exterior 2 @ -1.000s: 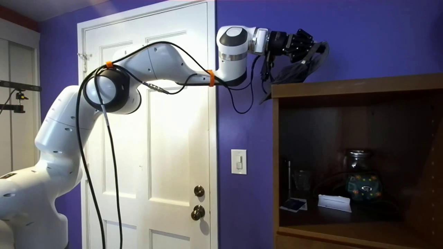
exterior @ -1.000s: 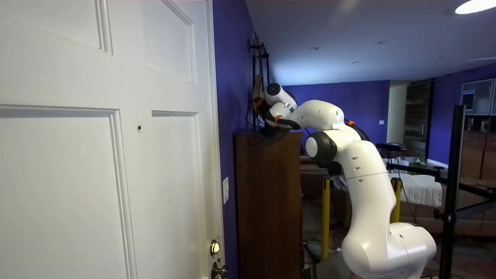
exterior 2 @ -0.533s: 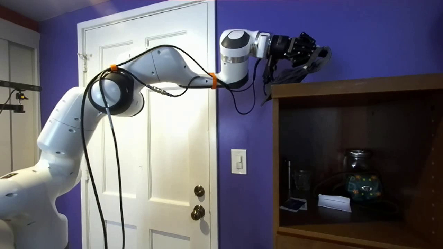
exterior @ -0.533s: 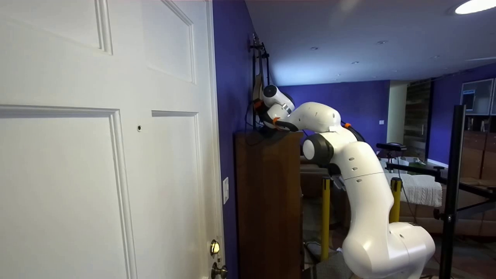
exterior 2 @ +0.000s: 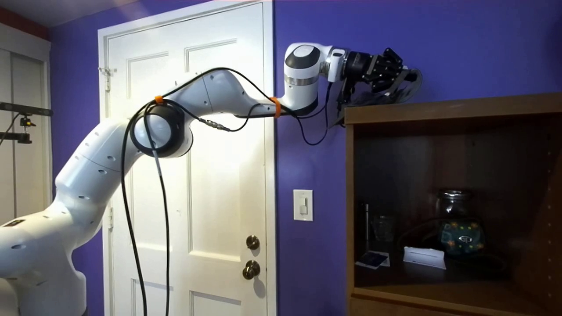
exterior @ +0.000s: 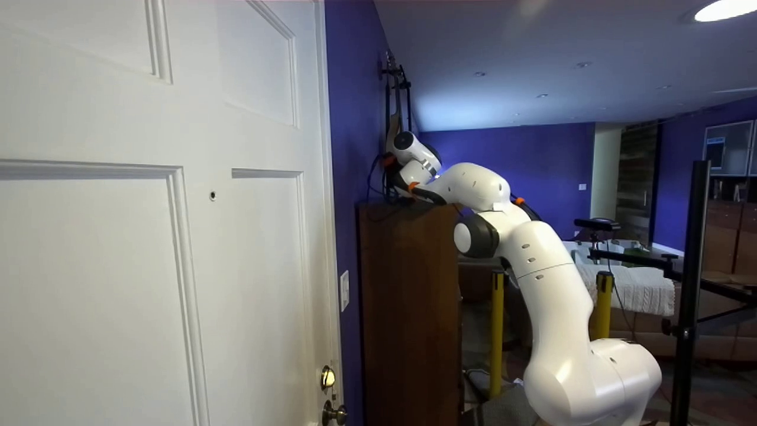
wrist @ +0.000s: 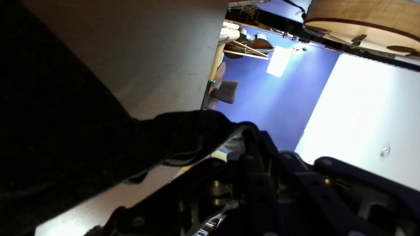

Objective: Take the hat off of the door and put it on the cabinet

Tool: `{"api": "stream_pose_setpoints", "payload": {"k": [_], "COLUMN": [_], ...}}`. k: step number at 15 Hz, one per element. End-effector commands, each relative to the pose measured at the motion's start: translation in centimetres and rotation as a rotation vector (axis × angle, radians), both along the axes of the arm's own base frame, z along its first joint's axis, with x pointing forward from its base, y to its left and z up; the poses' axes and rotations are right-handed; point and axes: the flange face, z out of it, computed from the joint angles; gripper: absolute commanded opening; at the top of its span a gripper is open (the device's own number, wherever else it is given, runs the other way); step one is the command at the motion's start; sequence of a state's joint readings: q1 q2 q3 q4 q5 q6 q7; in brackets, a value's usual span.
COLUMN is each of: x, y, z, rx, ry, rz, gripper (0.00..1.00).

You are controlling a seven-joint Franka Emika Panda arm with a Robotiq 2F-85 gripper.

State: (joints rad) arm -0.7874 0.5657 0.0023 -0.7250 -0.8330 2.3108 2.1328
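The dark floppy hat (exterior 2: 371, 97) hangs from my gripper (exterior 2: 409, 75), low over the flat top of the brown cabinet (exterior 2: 452, 109) at its door-side end. Its lower part appears to rest on the top, partly hidden by the front edge. In the wrist view the jaws stand close together with the hat's edge at the fingertips of my gripper (wrist: 259, 144). The hat (wrist: 183, 131) spreads left over the pale cabinet top (wrist: 157, 65). In an exterior view the arm hides the hat above the cabinet (exterior: 408, 307). The white door (exterior: 106, 284) bears no hat.
A purple wall (exterior 2: 465, 52) stands close behind the gripper. A guitar (wrist: 361, 19) hangs near it in the wrist view. The cabinet's open shelf holds a jar (exterior 2: 454, 202) and a small bag (exterior 2: 462, 237). A loose arm cable (exterior 2: 307, 141) dangles beside the cabinet.
My gripper has moved down and slightly towards the cabinet, away from the door. The hat has sunk with it and folds lower against the cabinet top.
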Motion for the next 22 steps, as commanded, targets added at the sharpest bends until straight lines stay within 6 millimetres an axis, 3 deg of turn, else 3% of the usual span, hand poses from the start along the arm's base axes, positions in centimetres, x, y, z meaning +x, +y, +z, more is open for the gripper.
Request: {"api": "stream_pose_setpoints", "payload": {"k": [1,12,18,19,20,22], "x": [0.4,1.4,1.6,1.7,1.7,1.7], "y": [-0.5,-1.0,-1.5,-1.6,-1.5,-1.5], "z": [0.4,-0.5,-1.4,-1.5,-1.5,-1.5], "rx": [-0.010,0.012,0.009,0.011,0.011,0.017], "ry": [-0.065,-0.139,-0.171,-0.175,-0.180,-0.185], "rz": [-0.001,0.105,0.058,0.057,0.053,0.051], "gripper": [0.02,0.02,0.02,0.31,0.33,0.46]}}
